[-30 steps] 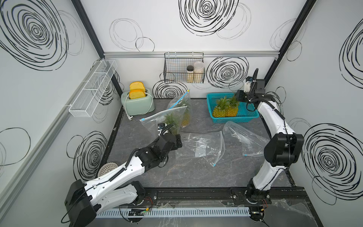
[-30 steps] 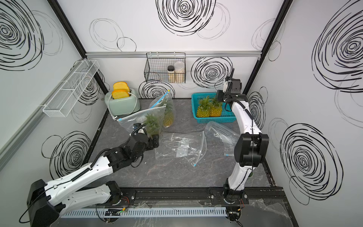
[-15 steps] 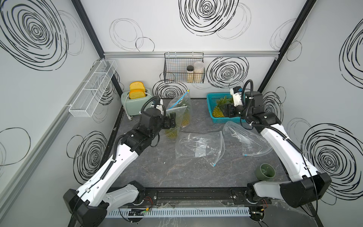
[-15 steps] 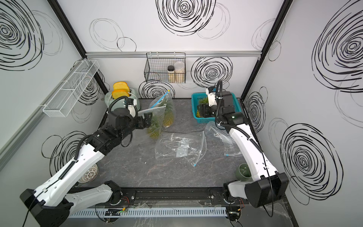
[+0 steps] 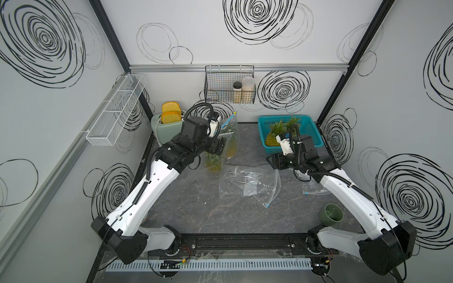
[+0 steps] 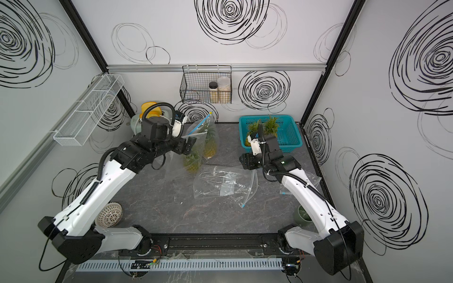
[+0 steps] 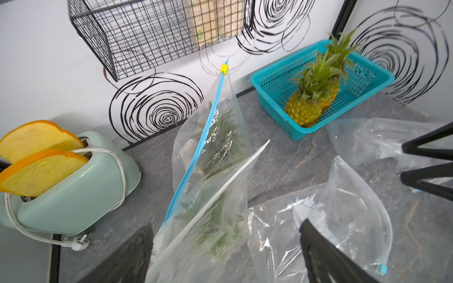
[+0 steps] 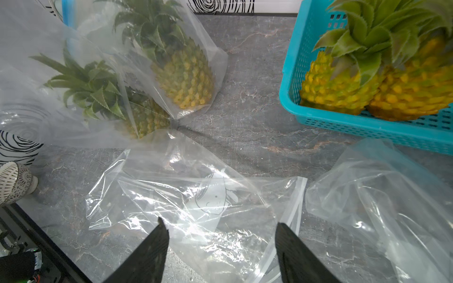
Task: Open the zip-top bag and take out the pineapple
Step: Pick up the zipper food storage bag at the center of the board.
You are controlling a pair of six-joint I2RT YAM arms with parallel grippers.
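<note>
Partly done: 2 pineapples (image 5: 276,133) sit in the basket (image 5: 310,129), 2 empty bags (image 5: 245,182) lie just in front of it, and 2 bagged pineapples (image 5: 213,163) remain well to its left, left claw (image 5: 220,145) wide over one, right claw (image 8: 220,224) wide, empty.

A clear zip-top bag (image 7: 220,232) leans upright near the toaster (image 7: 73,196), a green-crowned yellow pineapple (image 8: 144,117) inside; a second bagged pineapple (image 8: 186,80) touches it, farther from the toaster.
</note>
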